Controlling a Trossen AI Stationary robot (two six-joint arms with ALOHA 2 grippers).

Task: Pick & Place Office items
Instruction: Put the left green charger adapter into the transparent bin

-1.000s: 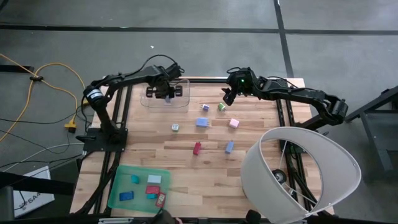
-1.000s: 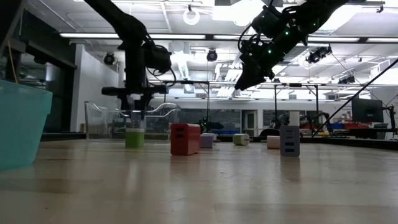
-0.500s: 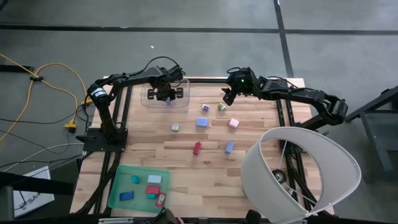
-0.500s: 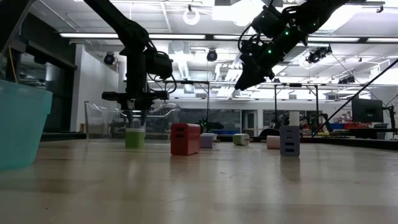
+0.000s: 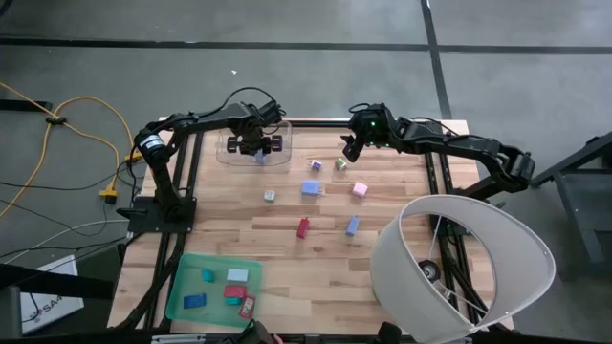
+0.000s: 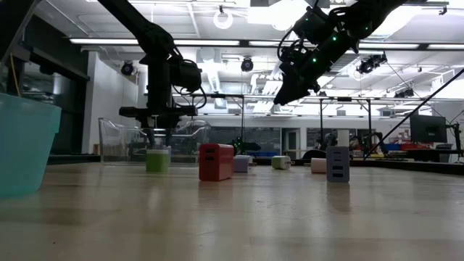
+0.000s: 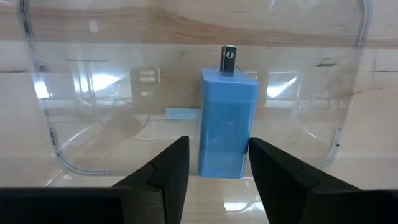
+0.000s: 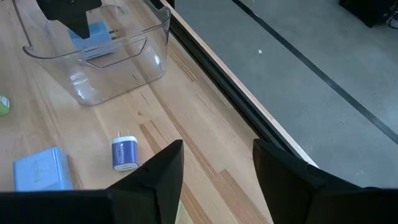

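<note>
Pale wood-plank bench gleaming, left tool hanging fingers apart over boxy blue charger lying in glossy clear bin, prong showing only wrist-side, right tool hovering parted near bench's far edge.

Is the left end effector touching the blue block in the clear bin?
Apart. The left wrist view shows the left end effector open, a gap between the left finger and the blue block.

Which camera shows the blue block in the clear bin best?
Left wrist view: the blue block fills the frame between the left gripper fingers. Right wrist shows it partly hidden; high view, a speck; low view hides it.
</note>
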